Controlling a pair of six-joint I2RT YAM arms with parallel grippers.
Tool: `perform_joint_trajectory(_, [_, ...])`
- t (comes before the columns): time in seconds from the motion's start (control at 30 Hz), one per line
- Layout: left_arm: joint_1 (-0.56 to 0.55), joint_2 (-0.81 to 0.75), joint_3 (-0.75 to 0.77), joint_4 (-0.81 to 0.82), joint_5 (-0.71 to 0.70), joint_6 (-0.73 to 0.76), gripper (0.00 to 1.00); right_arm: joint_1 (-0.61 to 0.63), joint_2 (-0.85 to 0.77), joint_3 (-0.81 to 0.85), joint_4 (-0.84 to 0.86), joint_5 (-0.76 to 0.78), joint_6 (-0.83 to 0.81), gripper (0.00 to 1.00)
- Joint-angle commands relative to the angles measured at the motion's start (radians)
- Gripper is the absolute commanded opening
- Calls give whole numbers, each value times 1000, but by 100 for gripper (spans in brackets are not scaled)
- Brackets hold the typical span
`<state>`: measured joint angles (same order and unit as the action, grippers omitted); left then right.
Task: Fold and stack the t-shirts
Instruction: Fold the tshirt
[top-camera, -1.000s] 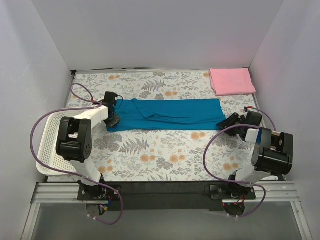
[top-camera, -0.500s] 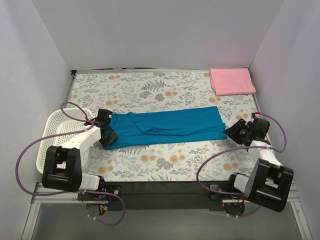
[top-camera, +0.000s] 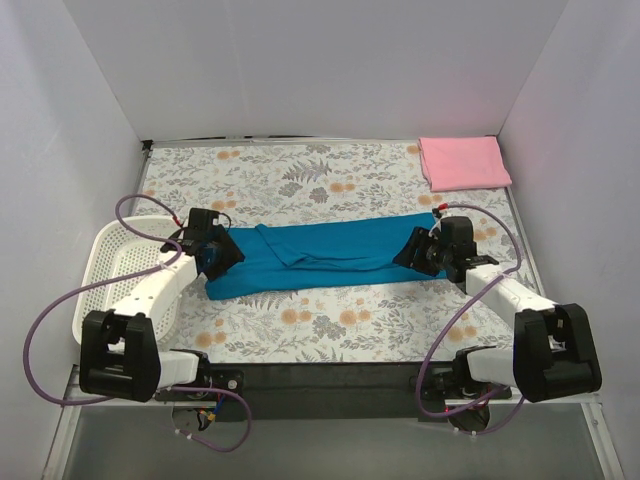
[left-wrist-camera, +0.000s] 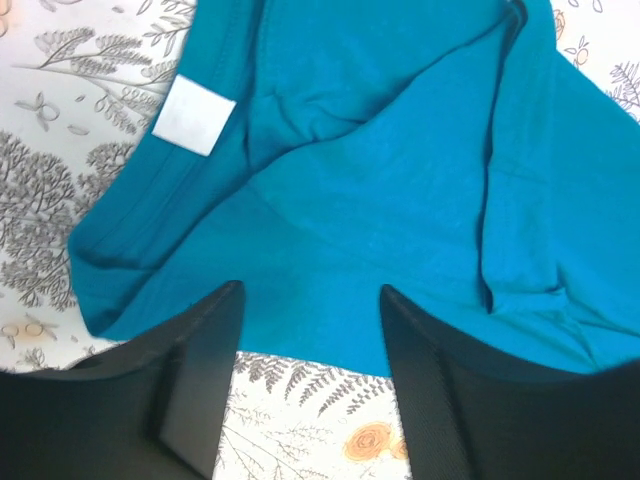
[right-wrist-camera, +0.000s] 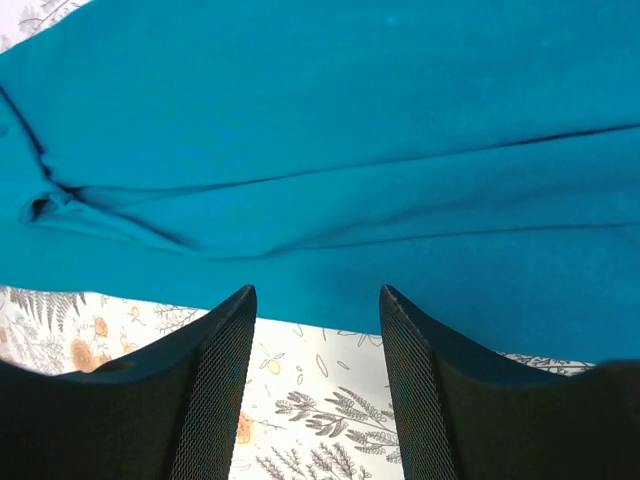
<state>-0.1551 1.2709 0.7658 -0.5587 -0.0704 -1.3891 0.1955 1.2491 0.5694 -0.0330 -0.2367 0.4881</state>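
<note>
Left claw (left-wrist-camera: 310, 292): released, jaws spread over the near edge of the teal-blue t-shirt (top-camera: 330, 252) at its collar end, near the white neck label (left-wrist-camera: 194, 115). Right claw (right-wrist-camera: 317, 292): released, jaws spread over the same edge at the opposite end. Contact with the cloth cannot be confirmed. The shirt lies as a long band across mid-tabletop (top-camera: 330, 315). The pink t-shirt (top-camera: 463, 162) lies folded at the far right corner. The white basket (top-camera: 110, 280) sits at the left edge.

The teal-blue t-shirt (top-camera: 330, 250) has a white label (left-wrist-camera: 193, 115); the pink t-shirt (top-camera: 463, 162) is plain, the tablecloth (top-camera: 290, 172) floral.
</note>
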Motion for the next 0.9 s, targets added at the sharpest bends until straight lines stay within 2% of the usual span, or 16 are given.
perform_joint_trajectory(0.0, [-14,16,1,72,20,48,57,28,7,-45,137,80,151,61])
perform_joint_trajectory(0.07, [-14,22,-19,111,24,59,61,47,9,-51,174,108,203,64])
perform_joint_trajectory(0.37, [-17,24,-34,135,23,88,73,177,44,-45,245,174,398,65])
perform_joint_trajectory(0.43, [-17,21,-36,135,20,88,81,211,50,-45,246,198,432,65])
perform_joint_trajectory(0.5, [-15,18,-36,135,24,88,84,229,65,-46,246,218,455,65])
perform_joint_trajectory(0.87, [-15,5,-36,134,14,90,88,291,170,-16,308,223,515,64])
